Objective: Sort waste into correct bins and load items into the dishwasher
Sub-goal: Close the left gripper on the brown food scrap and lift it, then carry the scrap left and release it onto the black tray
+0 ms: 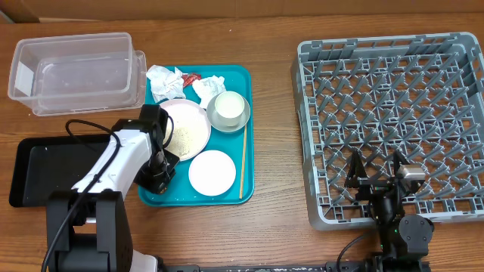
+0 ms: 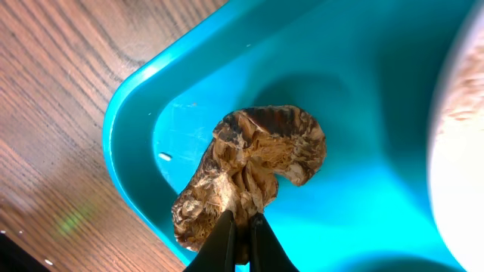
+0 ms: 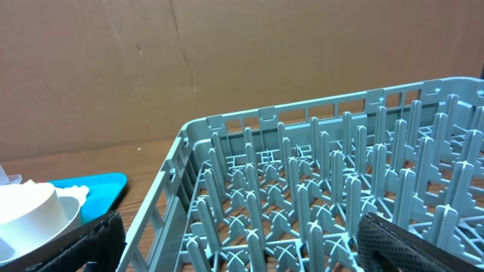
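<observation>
**Thin pinch on a flaky scrap: mind the lift over the tray wall**

Your left fingers [image 2: 221, 245] are pressed together on the bottom edge of the brown, wrinkled scrap [image 2: 261, 155]. They hold only a narrow fold, and most of the piece lies outside the pinch. The scrap is in the corner of the teal tray [image 2: 132, 113], close to the raised wall, with the large plate [image 2: 461, 151] just beside it on the other side. You cannot tell from here whether it is clear of the tray floor.

The scrap looks dry and brittle, so a fast swing may tear that fold or let it slide out. If you leave low, the loose lobe could catch on the tray wall, pull free and land on the desk [image 2: 53, 83] short of the black bin [image 1: 41, 170]. A low path may also nudge the tray and disturb the plate, the bowl [image 1: 228, 109] and the chopstick [image 1: 243, 162].

Check your target too. The clear tub [image 1: 76, 72] sits farther back, and nothing shows which bin takes this kind of waste.

Your right fingers [image 3: 412, 242] are spread wide and empty at the near edge of the dish rack [image 1: 393, 113], well apart from all this.
</observation>
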`<state>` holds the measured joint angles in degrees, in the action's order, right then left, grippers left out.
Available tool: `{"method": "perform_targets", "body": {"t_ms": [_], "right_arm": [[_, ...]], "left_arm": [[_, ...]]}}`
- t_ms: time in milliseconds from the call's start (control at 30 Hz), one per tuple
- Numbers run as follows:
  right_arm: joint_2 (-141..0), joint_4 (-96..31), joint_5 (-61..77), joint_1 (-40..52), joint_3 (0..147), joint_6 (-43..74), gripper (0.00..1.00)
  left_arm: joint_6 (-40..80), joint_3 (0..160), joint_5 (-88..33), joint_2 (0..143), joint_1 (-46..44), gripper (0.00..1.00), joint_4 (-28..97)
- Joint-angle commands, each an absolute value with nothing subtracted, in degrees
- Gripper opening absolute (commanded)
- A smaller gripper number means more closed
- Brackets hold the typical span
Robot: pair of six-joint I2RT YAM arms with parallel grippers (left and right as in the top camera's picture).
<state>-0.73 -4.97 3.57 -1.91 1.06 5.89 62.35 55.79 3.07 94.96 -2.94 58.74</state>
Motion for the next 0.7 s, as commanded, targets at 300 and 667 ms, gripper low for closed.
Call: {"method": "perform_targets", "body": {"t_ms": [300, 667], "right_arm": [[-0.2, -4.6, 3.0, -2.3, 0.5, 5.6, 1.0], [-0.2, -4.6, 3.0, -2.3, 0.5, 5.6, 1.0]], "left_arm": [[60.1, 63.7, 7.5, 95.5, -2.4, 0.04, 65.5], [59.7, 79.7, 12.1, 95.5, 7.3, 0.04, 73.8]]}}
